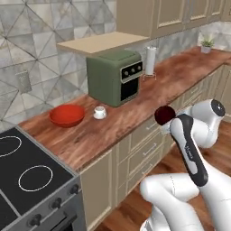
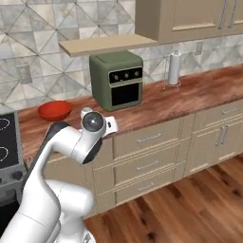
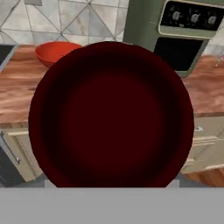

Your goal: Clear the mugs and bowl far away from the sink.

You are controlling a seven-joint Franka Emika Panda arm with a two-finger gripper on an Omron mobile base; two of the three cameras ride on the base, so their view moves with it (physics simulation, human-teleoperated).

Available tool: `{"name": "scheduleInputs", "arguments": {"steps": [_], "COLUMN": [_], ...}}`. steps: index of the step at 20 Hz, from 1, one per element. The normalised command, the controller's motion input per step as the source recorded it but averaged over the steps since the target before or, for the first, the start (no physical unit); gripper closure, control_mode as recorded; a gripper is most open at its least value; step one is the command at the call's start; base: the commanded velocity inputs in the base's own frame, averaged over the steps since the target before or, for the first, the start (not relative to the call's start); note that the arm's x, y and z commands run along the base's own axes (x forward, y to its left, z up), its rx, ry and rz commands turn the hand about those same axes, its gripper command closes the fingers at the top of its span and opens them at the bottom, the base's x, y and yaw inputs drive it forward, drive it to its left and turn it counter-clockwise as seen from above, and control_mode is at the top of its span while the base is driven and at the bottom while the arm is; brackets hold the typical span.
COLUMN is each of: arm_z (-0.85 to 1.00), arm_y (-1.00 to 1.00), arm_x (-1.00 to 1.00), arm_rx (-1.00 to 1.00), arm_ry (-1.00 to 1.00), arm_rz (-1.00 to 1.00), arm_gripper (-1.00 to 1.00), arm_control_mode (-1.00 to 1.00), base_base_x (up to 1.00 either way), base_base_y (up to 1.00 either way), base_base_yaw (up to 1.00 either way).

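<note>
Right up against the hand camera, the dark maroon round mug (image 3: 111, 114) sits between the fingers, which are clenched wide around it. It hangs in the air off the wooden bench's (image 1: 113, 124) front edge, apart from the wide bright red bowl (image 1: 66, 115) and the squat glossy white mug (image 1: 99, 112).

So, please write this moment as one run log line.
gripper: shut on maroon mug, off counter edge | red bowl, white mug: on counter

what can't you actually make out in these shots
- Claw fingers: hand view, hidden behind the dark maroon round mug.
- Squat glossy white mug: right base view, mostly hidden by the arm.
- Black glass stovetop: left base view, cut by the left edge.
- Sink: outside these views.
</note>
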Motion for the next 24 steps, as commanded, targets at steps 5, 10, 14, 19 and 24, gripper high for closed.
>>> {"name": "scheduleInputs", "arguments": {"steps": [5, 10, 14, 19, 24], "arm_z": [0.00, 0.00, 0.00, 0.00, -0.46], "arm_y": [0.00, 0.00, 0.00, 0.00, 0.38], "arm_x": [0.00, 0.00, 0.00, 0.00, 0.56], "arm_rx": [0.00, 0.00, 0.00, 0.00, -0.11], "arm_ry": [0.00, 0.00, 0.00, 0.00, 0.41], "arm_rz": [0.00, 0.00, 0.00, 0.00, 0.00], "arm_gripper": [1.00, 1.00, 1.00, 1.00, 1.00], "arm_control_mode": [1.00, 1.00, 1.00, 1.00, -1.00], "base_base_x": [1.00, 0.65, 0.08, 0.10, 0.00], "base_base_y": [0.00, 0.00, 0.00, 0.00, 0.00], "base_base_yaw": [0.63, 0.67, 0.54, 0.01, 0.00]}}
